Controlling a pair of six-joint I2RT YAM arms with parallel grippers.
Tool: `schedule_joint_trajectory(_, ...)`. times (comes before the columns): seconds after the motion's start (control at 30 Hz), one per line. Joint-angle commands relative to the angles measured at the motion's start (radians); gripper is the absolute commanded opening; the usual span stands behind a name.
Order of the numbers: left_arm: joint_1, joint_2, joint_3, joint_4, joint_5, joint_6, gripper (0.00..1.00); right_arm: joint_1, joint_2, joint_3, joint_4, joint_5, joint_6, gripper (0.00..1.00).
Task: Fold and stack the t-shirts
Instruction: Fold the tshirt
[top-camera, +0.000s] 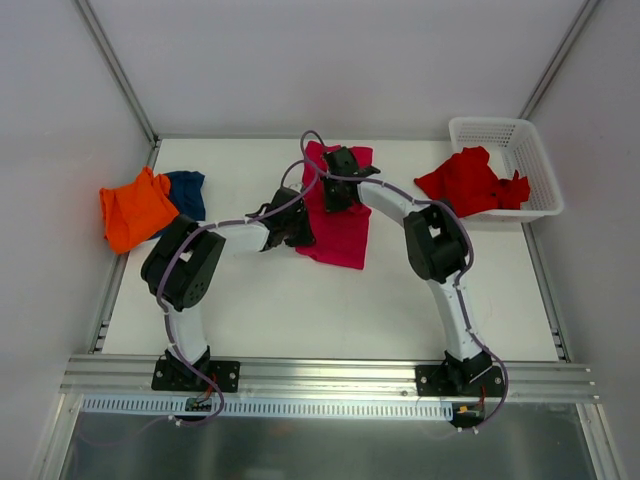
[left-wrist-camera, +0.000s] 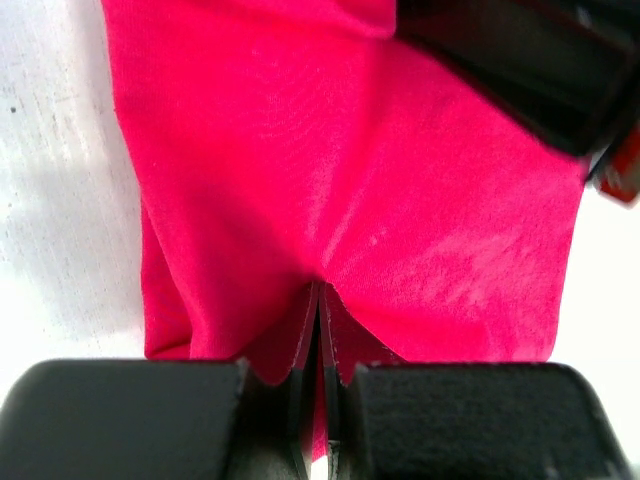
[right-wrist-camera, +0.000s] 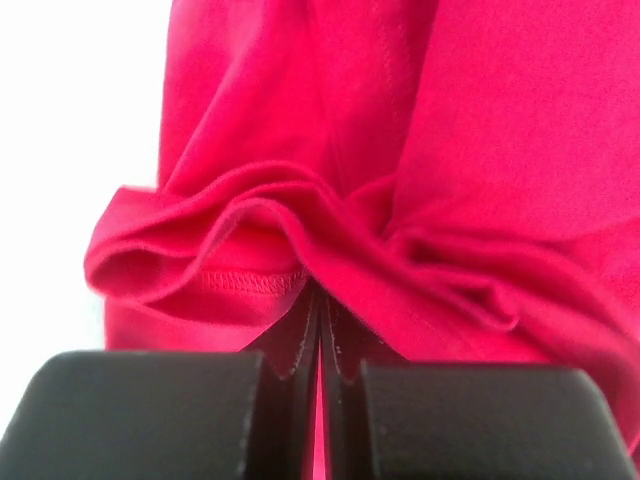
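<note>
Left jaws and right jaws are pinched shut on the pink shirt (top-camera: 345, 225) mid counter (top-camera: 300, 310), at its 8 o'clock edge and its middle; it looks half folded. Orange shirt (top-camera: 135, 210) and navy shirt (top-camera: 187, 192) lie heaped at 9, red shirt (top-camera: 465, 182) at 2 on the basket (top-camera: 490, 122); nothing is stacked yet.

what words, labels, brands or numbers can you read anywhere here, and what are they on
No text can be read in any view.
magenta-pink t-shirt: plain, no print or tag showing.
orange t-shirt, navy t-shirt, red t-shirt: no print showing.
white basket: no label visible.
arm bases: any marking is too small to read.
</note>
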Motion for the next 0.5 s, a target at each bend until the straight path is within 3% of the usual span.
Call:
schedule_joint_trajectory(0.0, -0.003, -0.046, -0.031, -0.064, 0.008, 0.001, 0.0, -0.012, 0.034, 0.116, -0.063, 0.08, -0.008, 0.0)
schedule_joint_trajectory(0.33, -0.003, -0.172, -0.091, -0.082, -0.003, -0.012, 0.0, -0.137, 0.098, 0.469, -0.21, 0.297, -0.093, 0.01)
schedule_joint_trajectory(0.47, -0.001, -0.229, -0.1, -0.105, -0.003, -0.012, 0.0, -0.202, 0.004, 0.492, -0.227, 0.312, -0.118, 0.01)
